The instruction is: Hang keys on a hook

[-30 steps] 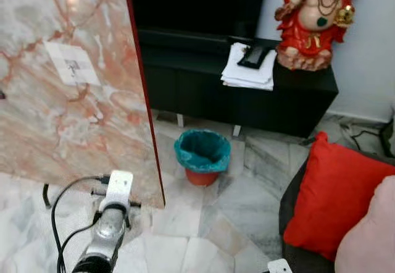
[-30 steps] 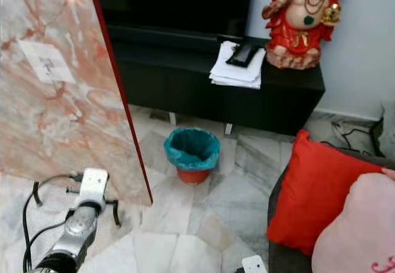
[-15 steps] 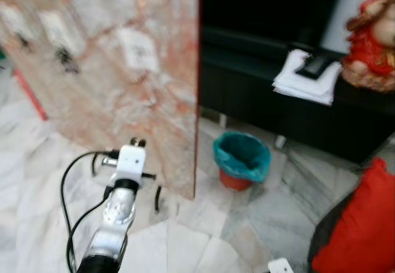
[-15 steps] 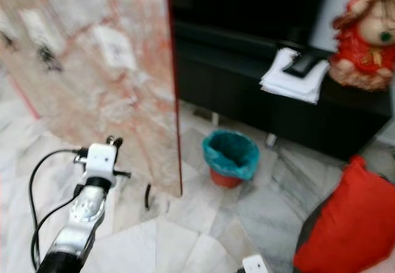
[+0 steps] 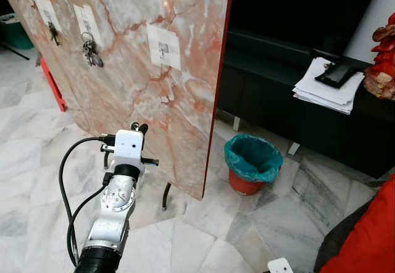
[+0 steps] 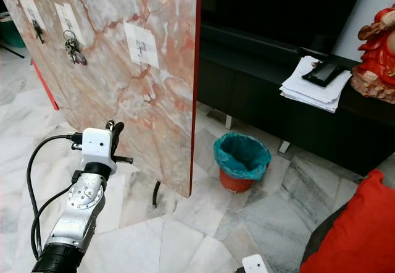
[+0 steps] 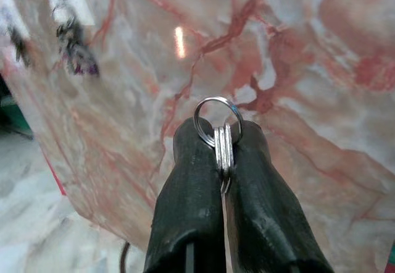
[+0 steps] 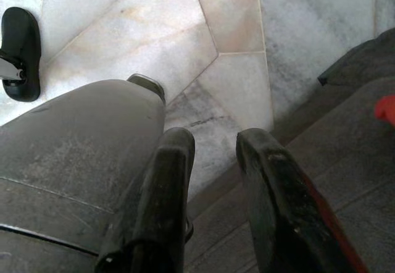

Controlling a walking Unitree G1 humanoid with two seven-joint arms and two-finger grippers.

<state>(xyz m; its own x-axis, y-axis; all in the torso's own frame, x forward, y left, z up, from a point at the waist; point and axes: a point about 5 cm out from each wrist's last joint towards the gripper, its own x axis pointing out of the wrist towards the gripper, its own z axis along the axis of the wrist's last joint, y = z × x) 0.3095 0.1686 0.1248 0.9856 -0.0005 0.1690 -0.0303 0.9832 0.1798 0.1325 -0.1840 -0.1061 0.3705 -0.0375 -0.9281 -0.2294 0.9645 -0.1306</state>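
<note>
Left gripper (image 7: 221,155), fingers clamped on a silver key ring (image 7: 217,125), faces the pink-veined marble board (image 5: 133,69). Beyond, a dark key bunch (image 5: 91,49) hangs from a hook. Right gripper (image 8: 213,146) hangs parted over the marble floor (image 8: 142,35).

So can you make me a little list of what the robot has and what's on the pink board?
left gripper: shut on a key ring, held up in front of the board
right gripper: open, holding nothing, hanging low over the floor
board: pink marble, standing upright on the floor
hooks: three white patches on the board; the nearest one has nothing on it
hung keys: on the middle patch and the far left patch
bin: orange, green liner, beside the board
</note>
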